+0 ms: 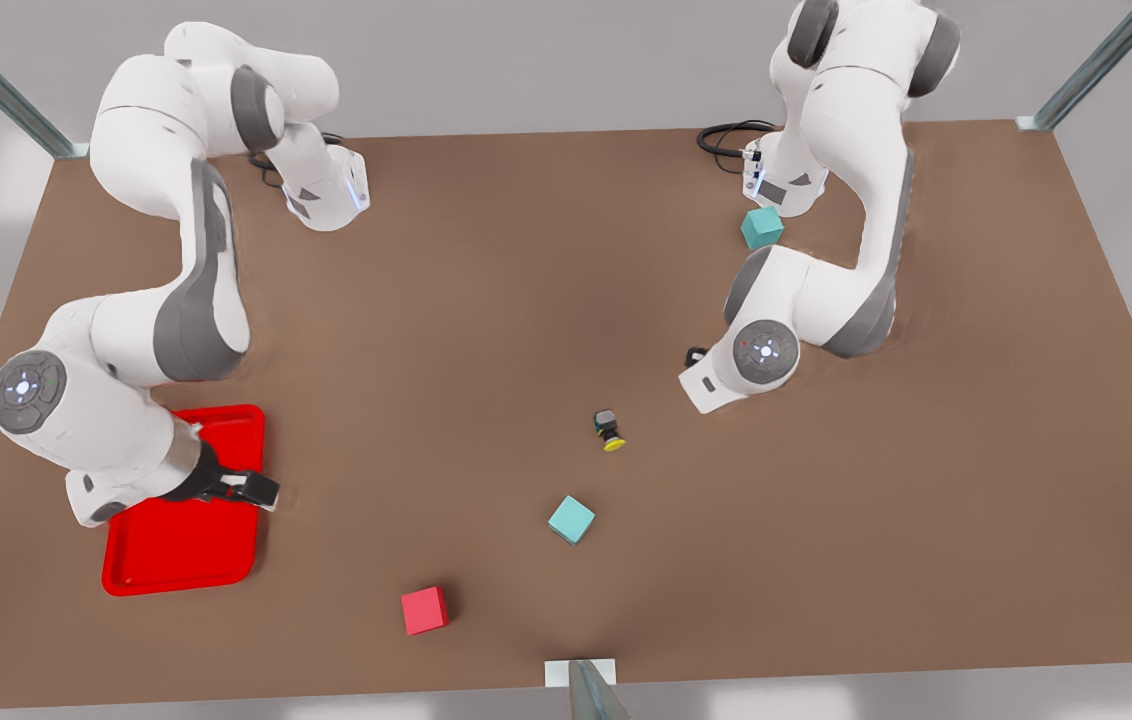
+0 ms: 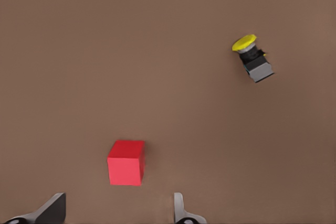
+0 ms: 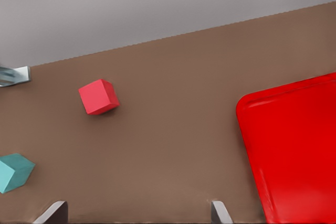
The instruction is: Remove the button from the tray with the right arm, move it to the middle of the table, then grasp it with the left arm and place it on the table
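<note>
In the front view you see the button (image 1: 609,429) lying on its side on the bare table (image 1: 486,300) near the middle, well apart from the tray (image 1: 141,560), where the right pincer (image 1: 261,490) hangs, fingers parted and holding nothing. In the left wrist view, the left pincer (image 2: 118,211) is spread wide above a red cube (image 2: 126,162). In the right wrist view, 2 cubes lie beyond the tray's corner.

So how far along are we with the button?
Done: the button is out of the tray and lies on its side near the middle of the table. In hand: nothing. The right gripper is open over the tray, and the left gripper is open above the table, with the button off to one side. Left: I can't tell whether the left-arm grasp is done; if not, that remains.
</note>
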